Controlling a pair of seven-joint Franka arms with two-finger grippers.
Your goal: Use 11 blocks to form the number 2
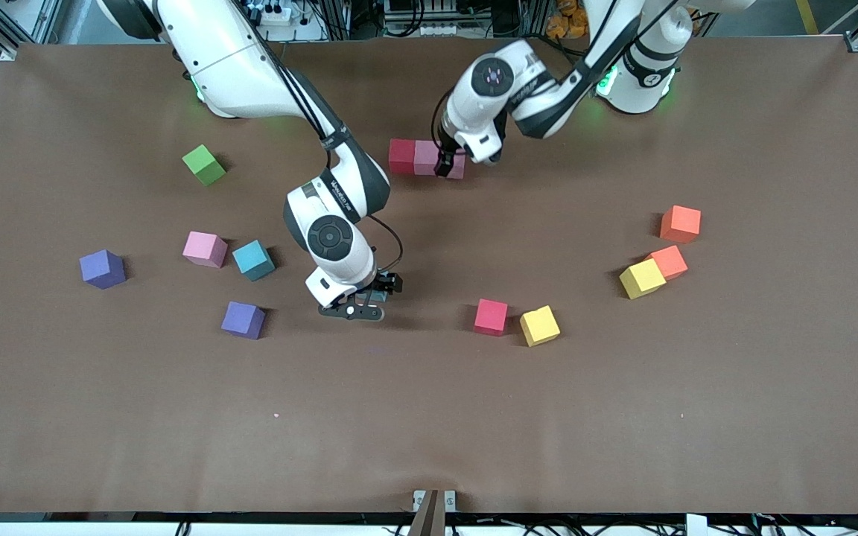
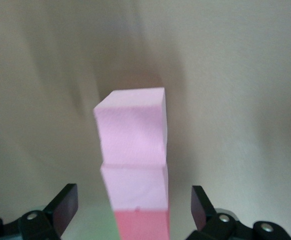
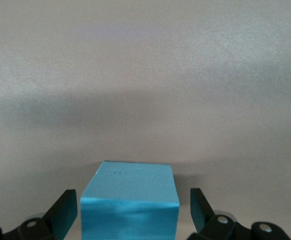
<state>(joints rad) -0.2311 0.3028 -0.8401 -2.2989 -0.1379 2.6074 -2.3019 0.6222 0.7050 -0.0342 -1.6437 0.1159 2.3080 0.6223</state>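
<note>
Brown matte sheeting covers the table point(image 1: 429, 417), lightly creased, with wide bare room along the edge nearest the front camera.

All blocks are small foam-like cubes with flat matte faces and crisp edges. Three stand touching in a straight row near the bases: a red block point(image 1: 401, 155), a pink block point(image 1: 426, 157) and a second pink block point(image 1: 457, 165). The left gripper point(image 1: 445, 165) hovers above that last cube, fingers spread apart and gripping nothing. The left wrist view shows the row end-on, pink, pink, then red, with both dark fingers point(image 2: 65, 205) clear of the cube faces; the front view hides this gap.

The right gripper point(image 1: 364, 304) is low over a teal block point(image 3: 130, 205), which the front view almost fully hides. The right wrist view shows it between the parted fingers point(image 3: 64, 212), with space at each side.

Loose cubes toward the right arm's end: a light green cube point(image 1: 204, 164), a pink cube point(image 1: 205, 249), a second teal cube point(image 1: 253, 260) just beside it, and two purple cubes point(image 1: 102, 269) point(image 1: 243, 320).

Near the middle, a red cube point(image 1: 491, 316) and a yellow cube point(image 1: 539, 325) lie just beside each other. Toward the left arm's end, an orange cube point(image 1: 680, 224) stands alone, while another orange cube point(image 1: 669, 261) touches a yellow cube point(image 1: 642, 278)
</note>
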